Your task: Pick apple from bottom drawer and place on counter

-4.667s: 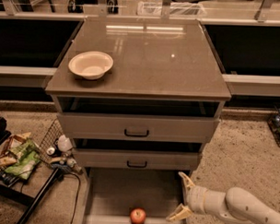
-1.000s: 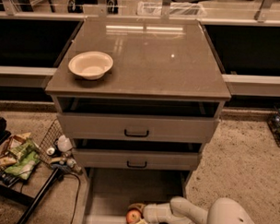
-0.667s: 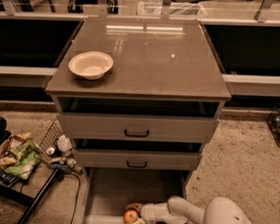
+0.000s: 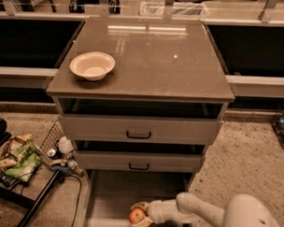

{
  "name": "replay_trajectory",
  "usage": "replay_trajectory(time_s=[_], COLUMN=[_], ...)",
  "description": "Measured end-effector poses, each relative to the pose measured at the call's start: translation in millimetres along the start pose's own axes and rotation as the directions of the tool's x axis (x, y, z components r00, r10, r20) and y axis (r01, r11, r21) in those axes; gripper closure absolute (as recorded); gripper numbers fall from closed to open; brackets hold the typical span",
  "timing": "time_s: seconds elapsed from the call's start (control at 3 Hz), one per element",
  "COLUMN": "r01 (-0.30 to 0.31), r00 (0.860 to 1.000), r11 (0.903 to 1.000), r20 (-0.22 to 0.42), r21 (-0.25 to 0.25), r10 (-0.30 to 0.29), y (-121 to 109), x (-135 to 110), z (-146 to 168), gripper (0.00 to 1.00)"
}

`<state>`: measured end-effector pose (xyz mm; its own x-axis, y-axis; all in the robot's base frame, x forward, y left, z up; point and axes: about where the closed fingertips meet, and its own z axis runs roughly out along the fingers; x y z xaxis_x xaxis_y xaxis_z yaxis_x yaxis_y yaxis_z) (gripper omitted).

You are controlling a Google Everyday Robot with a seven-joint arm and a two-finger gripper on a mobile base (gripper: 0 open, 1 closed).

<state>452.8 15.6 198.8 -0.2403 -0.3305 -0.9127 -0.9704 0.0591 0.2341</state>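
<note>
Pincer (image 4: pixel 140 214) sat low in the bottom drawer (image 4: pixel 123 192), near its front end, with the arm (image 4: pixel 199 213) reaching in from the right. One of its fingers (image 4: pixel 141 206) lay on the far side of the apple (image 4: pixel 136 216) and one on the near side, both seemingly touching, so I read it as closed on the fruit. Apple was between the fingers, at or just off the drawer floor; could not tell which.

Risks noted:
- The fingers spanned a round, smooth body. If the hold sat off the middle, the apple might squirt out on the lift and roll along the flat floor, beyond the pincer toward the drawer's back.
- Middle drawer (image 4: pixel 139 161) and top drawer (image 4: pixel 139 129) fronts stood above and beyond the pincer. A rise with any forward drift could knock wrist or apple on the middle front. Drawing back toward the robot first, then rising, looked safer.
- Bench (image 4: pixel 171 65) was high above and well beyond the pincer. On such a long carry, a weak hold would have time to fail.
- Cream bowl (image 4: pixel 92 65) stood on the bench, up and left of the pincer. A set-down drifting left could nudge it; the bare surface to the bowl's right looked the better target.
</note>
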Motion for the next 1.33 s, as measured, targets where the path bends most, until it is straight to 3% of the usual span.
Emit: replay_trajectory(time_s=[0.33, 0.67, 1.0, 1.33], r01=[-0.044, -0.053, -0.042, -0.027], r00=[0.997, 0.992, 0.991, 0.994], r11=[0.9962, 0.9942, 0.9984, 0.9994], r20=[0.061, 0.109, 0.124, 0.110], r21=[-0.075, -0.093, -0.037, 0.021], r10=[0.049, 0.064, 0.046, 0.024], y=[37.2, 36.4, 17.1, -2.1], x=[-79.0, -168.4, -258.3, -337.7], z=[-63.6, -154.6, -244.6, -307.2], gripper=[1.00, 1.00, 1.00, 1.00])
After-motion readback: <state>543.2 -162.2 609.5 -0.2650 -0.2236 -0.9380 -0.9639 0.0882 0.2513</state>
